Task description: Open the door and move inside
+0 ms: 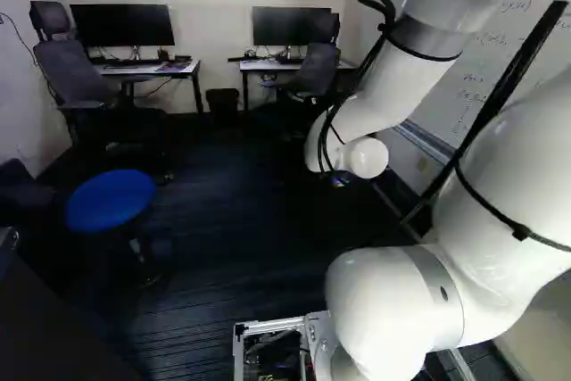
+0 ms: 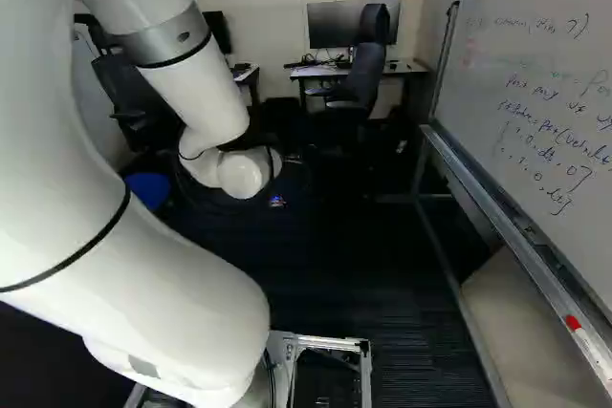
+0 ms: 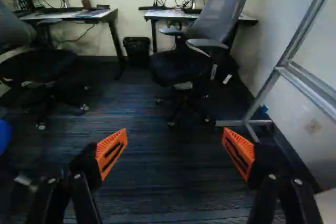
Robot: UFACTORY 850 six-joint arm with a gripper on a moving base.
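My arm is smooth, white and rounded, with grey bands at the joints, thin black straps around it and black cables along it. My black fingers carry silvery screws and orange pads, ridged and slotted.

White arm, orange finger pads, blue stool seat, dark blue striped carpet, grey chair back

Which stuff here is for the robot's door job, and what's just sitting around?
For the job:
- the white arm
- its open gripper
(I can't see any door.)

Just around:
- blue stool
- office chair
- black bin
- whiteboard
- monitor
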